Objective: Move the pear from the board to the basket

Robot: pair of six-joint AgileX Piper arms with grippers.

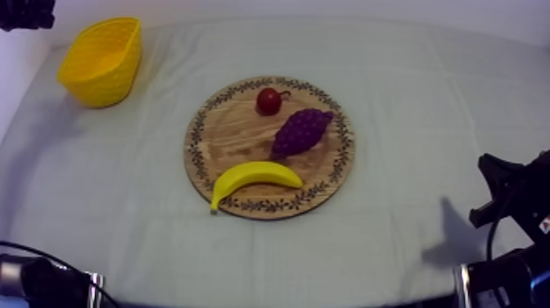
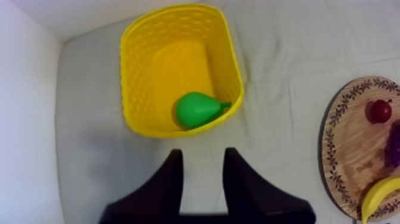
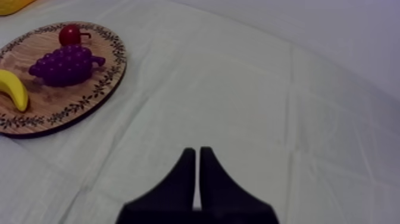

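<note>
The green pear lies inside the yellow basket, against its near wall. Just short of the basket, above the cloth, my left gripper stands open with nothing between its fingers. In the top view the basket sits at the far left, with my left arm above it. The round wooden board is in the middle of the table. My right gripper is shut on nothing, its fingers a narrow wedge over bare cloth to the right of the board.
On the board lie a banana, a bunch of grapes and a small red fruit. My right arm rests low at the table's right edge. Bare cloth surrounds the board.
</note>
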